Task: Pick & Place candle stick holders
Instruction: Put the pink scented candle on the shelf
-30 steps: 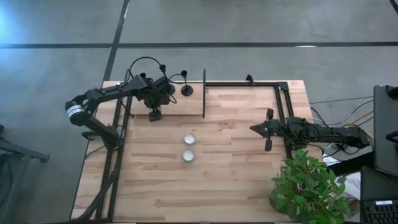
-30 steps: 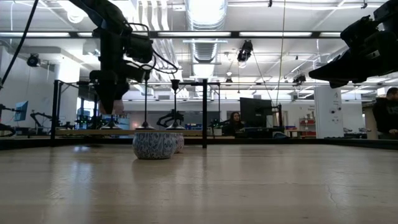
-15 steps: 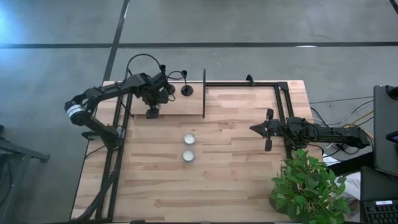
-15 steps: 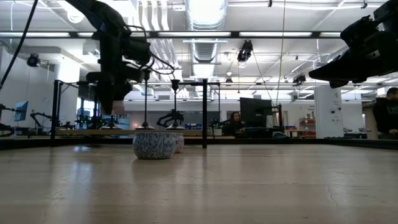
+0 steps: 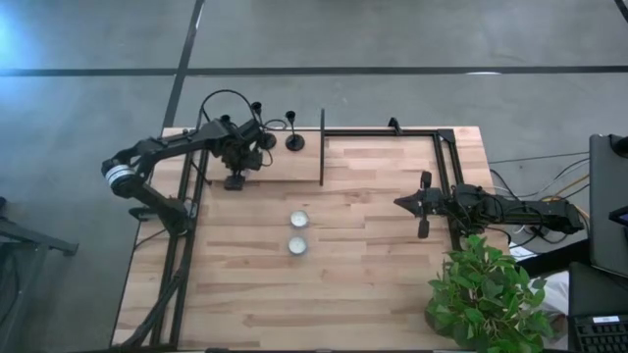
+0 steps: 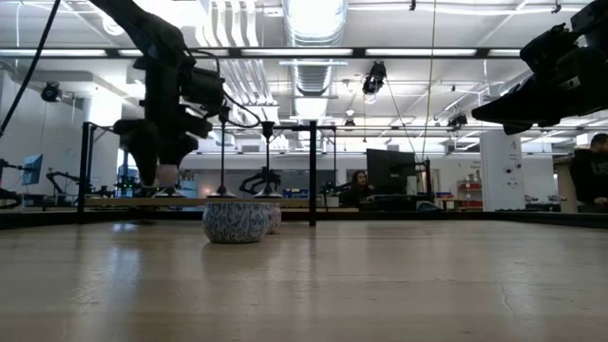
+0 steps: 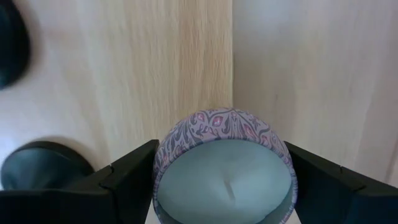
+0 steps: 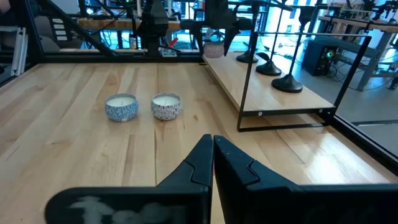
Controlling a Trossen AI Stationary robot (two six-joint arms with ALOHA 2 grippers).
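Left arm at work. The left gripper (image 7: 224,180) has its fingers spread wide and pinching a patterned candle tin (image 7: 214,124) by its two sides, carried clear of the wood. From overhead it hangs at the table's (image 5: 373,284) far left corner, over the raised wooden shelf (image 8: 273,99). Edges: the shelf's near edge is just on my side of the gripper, the upright black post (image 5: 322,147) stands to its right, and a thin black rail (image 5: 392,131) runs on from there along the far edge. Open room: the wide bare wood on the near side of the gripper and to its right is free except for the two loose tins. A potted plant (image 5: 486,294) overhangs the near right corner. Count: three tins, one held and two (image 5: 298,231) standing just beside each other mid-table, well apart from the gripper. Three candle stick holders (image 8: 268,68), all upright in a row on the shelf. Relative to the left gripper they sit just beyond it and to its right; the wrist camera shows two dark round bases (image 7: 43,165) close beside the held tin, and I cannot tell whether they touch it. The right gripper (image 8: 213,146) waits near the right edge, fingers pressed together, holding nothing, well apart from the holders.
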